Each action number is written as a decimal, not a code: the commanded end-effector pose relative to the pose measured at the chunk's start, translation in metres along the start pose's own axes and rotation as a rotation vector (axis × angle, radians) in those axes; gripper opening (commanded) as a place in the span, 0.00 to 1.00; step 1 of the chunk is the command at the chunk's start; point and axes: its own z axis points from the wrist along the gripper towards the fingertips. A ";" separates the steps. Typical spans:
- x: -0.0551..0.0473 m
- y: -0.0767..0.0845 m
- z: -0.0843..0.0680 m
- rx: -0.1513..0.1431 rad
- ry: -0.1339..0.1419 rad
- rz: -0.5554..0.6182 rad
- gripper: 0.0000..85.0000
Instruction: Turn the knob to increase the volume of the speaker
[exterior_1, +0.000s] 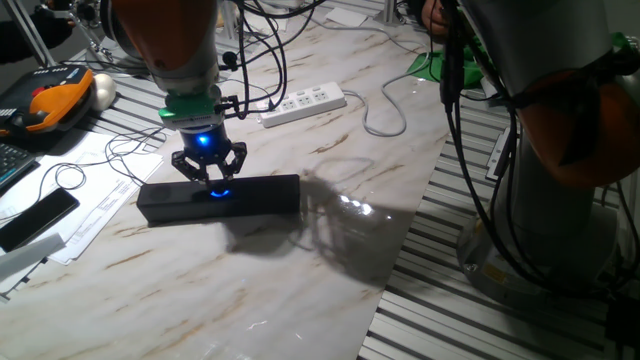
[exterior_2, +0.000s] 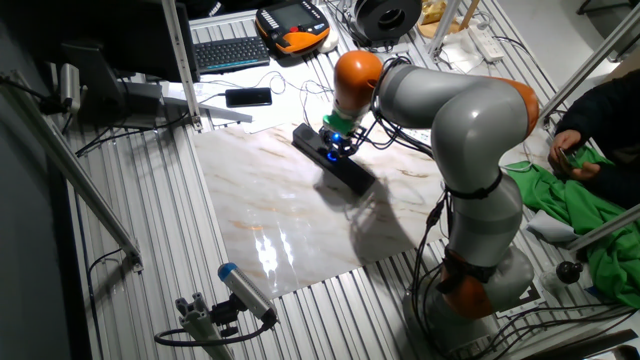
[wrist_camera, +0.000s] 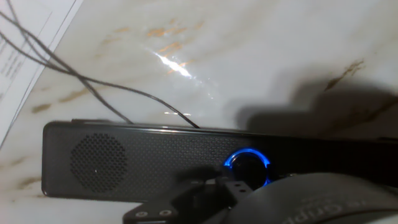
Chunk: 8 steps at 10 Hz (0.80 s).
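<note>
Nearest the hand camera, a dark finger lies across the speaker, with the knob just beyond its tip, blue ring glowing. The speaker's long axis runs crosswise to the fingers. From one fixed view the gripper hangs directly over the knob, its fingers spread to either side; whether they touch it I cannot tell. The hand view shows the thin cable behind the speaker.

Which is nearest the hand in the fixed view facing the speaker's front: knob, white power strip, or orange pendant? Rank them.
1. The knob, directly under the hand, mid-speaker.
2. The white power strip, behind and to the right in the picture.
3. The orange pendant, far left edge.
</note>
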 end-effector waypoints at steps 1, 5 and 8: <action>0.000 0.000 0.000 -0.003 0.000 0.022 0.20; 0.002 -0.001 0.001 -0.021 -0.016 0.106 0.20; 0.003 -0.001 0.001 -0.033 -0.023 0.175 0.20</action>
